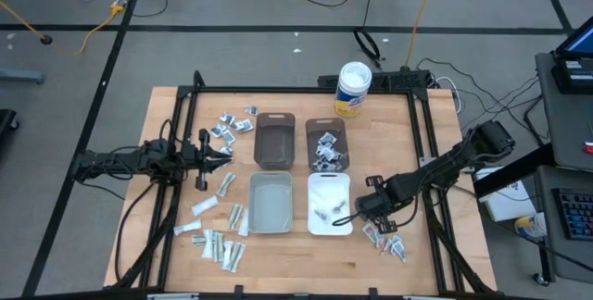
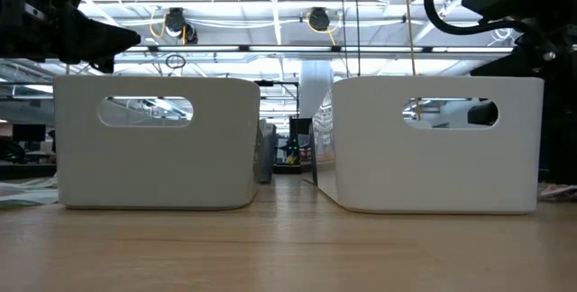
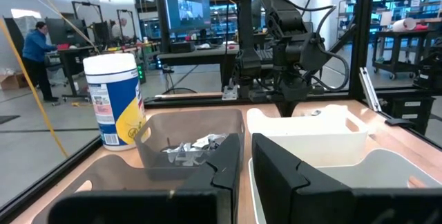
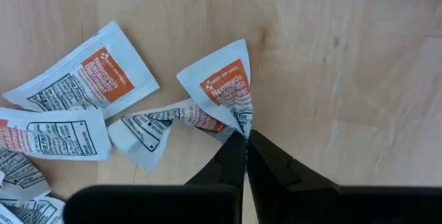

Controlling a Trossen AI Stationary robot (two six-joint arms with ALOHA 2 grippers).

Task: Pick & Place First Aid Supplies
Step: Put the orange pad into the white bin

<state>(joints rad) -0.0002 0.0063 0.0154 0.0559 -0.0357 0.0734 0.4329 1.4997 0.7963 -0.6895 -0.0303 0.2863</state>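
So your right gripper was down on the wood at about 4 o'clock on the table, just off the white bin, with its fingers pressed together on the bottom corner of a white packet with an orange label. That packet sat right at the fingertips, tipped up on its point. A crumpled packet lay touching it, and two flatter packets were just beyond.

The wrist cam was the only one that showed the pinch. From overhead you only got the arm over a little packet cluster. The table-level cam just saw two bin walls.

Your left gripper hung at 9 o'clock, nearly shut, nothing in it. More packets lay near it, with pale strips at 7 o'clock.
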